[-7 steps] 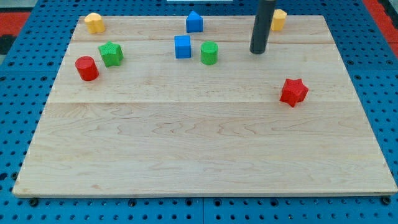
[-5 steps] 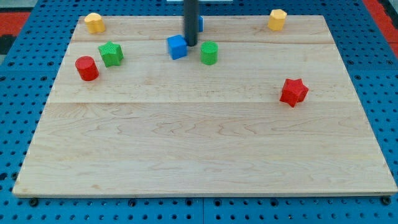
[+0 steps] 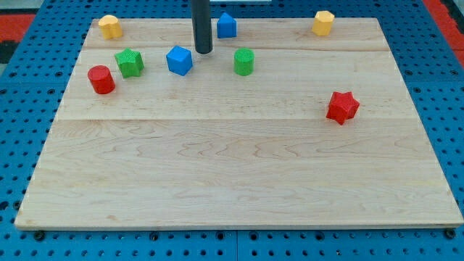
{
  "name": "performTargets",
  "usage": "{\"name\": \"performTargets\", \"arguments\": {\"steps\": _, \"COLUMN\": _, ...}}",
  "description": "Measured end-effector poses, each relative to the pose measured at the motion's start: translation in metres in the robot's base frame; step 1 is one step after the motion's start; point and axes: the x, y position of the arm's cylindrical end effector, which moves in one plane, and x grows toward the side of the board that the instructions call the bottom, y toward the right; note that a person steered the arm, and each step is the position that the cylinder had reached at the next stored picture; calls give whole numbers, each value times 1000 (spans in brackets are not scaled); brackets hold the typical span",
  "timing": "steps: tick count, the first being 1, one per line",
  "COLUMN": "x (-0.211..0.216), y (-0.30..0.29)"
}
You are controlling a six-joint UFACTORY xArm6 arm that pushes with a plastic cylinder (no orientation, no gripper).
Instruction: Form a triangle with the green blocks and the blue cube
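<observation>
Nearest me on the wooden board [image 3: 239, 181], a red star block [image 3: 342, 106] sits to the right. Farther back on the left are a red cylinder [image 3: 101, 79] and a green star block [image 3: 130, 62]. The blue cube [image 3: 179, 60] lies between that and the green cylinder [image 3: 244, 61]. My tip [image 3: 204, 51], a bare rod holding nothing, stands just right of the cube. Farthest: another blue block [image 3: 227, 25] and two yellow blocks [image 3: 109, 26] [image 3: 323, 22].

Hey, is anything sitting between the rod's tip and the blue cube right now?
Nothing visible does. My tip sits just off the blue cube, toward the view's upper right, with only bare board between them. The other blue block lies farther right, out of that line.
</observation>
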Motion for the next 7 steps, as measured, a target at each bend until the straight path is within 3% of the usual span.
{"name": "performTargets", "arguments": {"steps": 2, "x": -20, "y": -142}}
{"name": "performTargets", "arguments": {"steps": 3, "x": 11, "y": -171}}
{"name": "performTargets", "arguments": {"steps": 4, "x": 42, "y": -150}}
{"name": "performTargets", "arguments": {"steps": 5, "x": 44, "y": -148}}
{"name": "performTargets", "arguments": {"steps": 7, "x": 12, "y": -95}}
